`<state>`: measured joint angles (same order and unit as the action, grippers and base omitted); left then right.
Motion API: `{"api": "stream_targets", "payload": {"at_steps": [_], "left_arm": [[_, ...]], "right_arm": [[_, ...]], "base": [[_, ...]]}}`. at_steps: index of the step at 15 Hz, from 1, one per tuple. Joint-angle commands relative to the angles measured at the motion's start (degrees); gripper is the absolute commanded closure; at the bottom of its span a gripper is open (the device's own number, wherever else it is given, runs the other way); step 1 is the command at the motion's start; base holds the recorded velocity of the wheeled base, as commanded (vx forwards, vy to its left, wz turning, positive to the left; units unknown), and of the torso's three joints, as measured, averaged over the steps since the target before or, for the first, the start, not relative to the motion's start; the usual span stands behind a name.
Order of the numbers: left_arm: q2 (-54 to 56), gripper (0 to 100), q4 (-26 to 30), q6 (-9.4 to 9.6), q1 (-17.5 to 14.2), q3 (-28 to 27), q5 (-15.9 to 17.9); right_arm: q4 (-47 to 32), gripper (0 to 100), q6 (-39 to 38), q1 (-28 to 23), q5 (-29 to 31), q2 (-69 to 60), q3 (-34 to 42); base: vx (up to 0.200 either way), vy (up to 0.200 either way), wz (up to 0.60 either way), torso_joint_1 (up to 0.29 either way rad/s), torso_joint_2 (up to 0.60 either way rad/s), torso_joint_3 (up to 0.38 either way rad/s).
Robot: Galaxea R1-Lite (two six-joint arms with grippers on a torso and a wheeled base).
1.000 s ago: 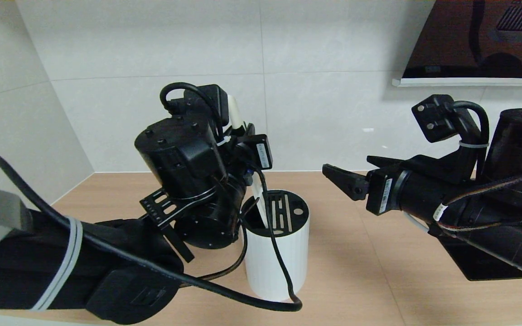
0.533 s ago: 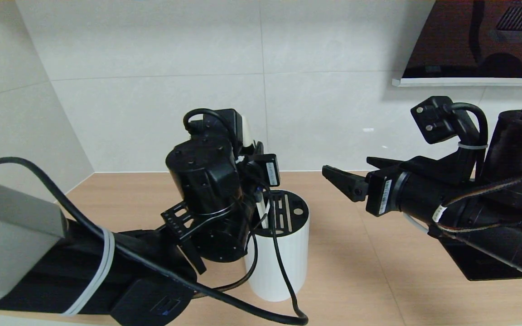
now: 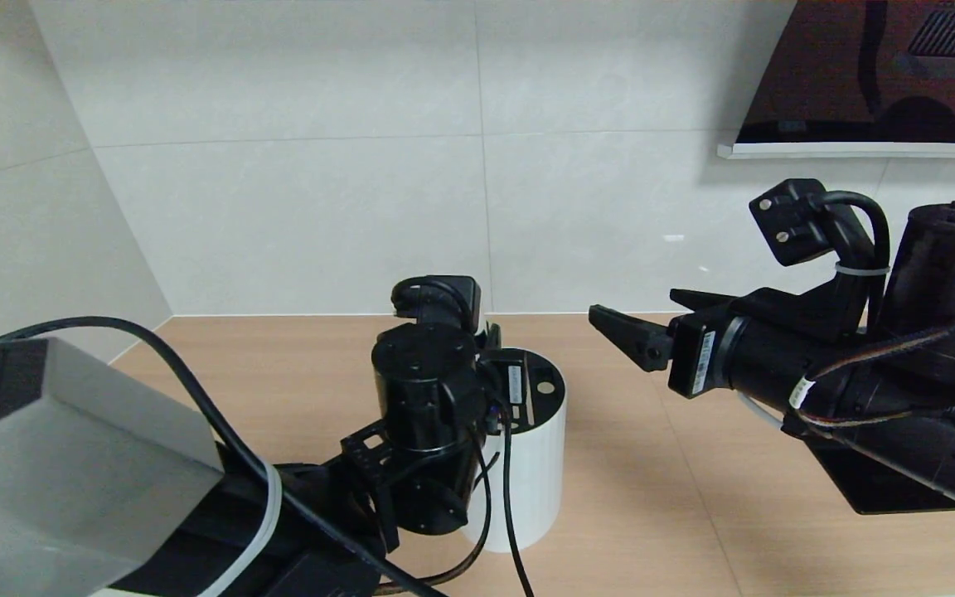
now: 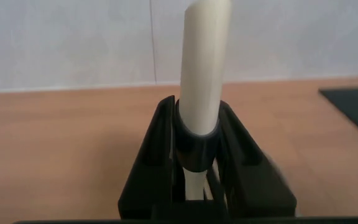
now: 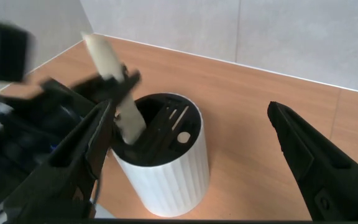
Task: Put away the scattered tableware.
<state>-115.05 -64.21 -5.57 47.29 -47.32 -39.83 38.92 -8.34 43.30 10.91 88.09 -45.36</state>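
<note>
One utensil (image 4: 205,62) with a cream handle is going into the white holder (image 3: 527,464), and that looks like the step in hand. The left gripper (image 4: 197,148) is clamping the utensil at the dark collar under the handle, with its jaws closed on either side. In the head view the left arm is filling the lower left and centre of the frame, with its wrist sitting against the holder's near-left rim. The holder is standing upright on the wooden counter (image 3: 278,365) at the lower centre, and its black slotted top is facing up. In the right wrist view the utensil is leaning at a slant, and its lower end is dipping into the large opening of that top; how deep it is sitting is hidden. The right gripper (image 3: 637,305) is hanging in the air at the centre right of the head view, well apart from the holder, with its jaws spread wide and gripping nothing. A black stove top (image 3: 859,489) is lying on the counter at the lower right. Judging from this, the next move is calling for the left arm to lower the utensil until the holder is carrying it, open its jaws, and lift straight up so the holder is not tipping.
</note>
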Motion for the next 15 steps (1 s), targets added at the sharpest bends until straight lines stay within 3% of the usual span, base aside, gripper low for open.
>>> {"api": "stream_targets", "payload": {"at_steps": [1, 10, 11, 15], "left_arm": [[-2.1, 100, 0.0, -0.32, 0.7, 1.1, 0.3], [-2.1, 100, -0.1, -0.32, 0.7, 1.1, 0.2], [-2.0, 0, -0.1, -0.41, 0.7, 1.1, 0.2], [-1.0, 0, 0.0, -0.32, 0.7, 1.4, 0.2]], "right_arm": [[0.0, 0, 0.0, 0.0, 0.1, 0.1, 0.0], [0.0, 0, 0.0, 0.0, 0.1, 0.1, 0.0], [0.0, 0, 0.1, 0.1, 0.1, 0.1, 0.0], [0.0, 0, 0.0, 0.0, 0.1, -0.1, 0.0]], "base": [[0.000, 0.000, 0.00, 0.000, 0.00, 0.000], [0.000, 0.000, 0.00, 0.000, 0.00, 0.000], [0.000, 0.000, 0.00, 0.000, 0.00, 0.000], [0.000, 0.000, 0.00, 0.000, 0.00, 0.000]]}}
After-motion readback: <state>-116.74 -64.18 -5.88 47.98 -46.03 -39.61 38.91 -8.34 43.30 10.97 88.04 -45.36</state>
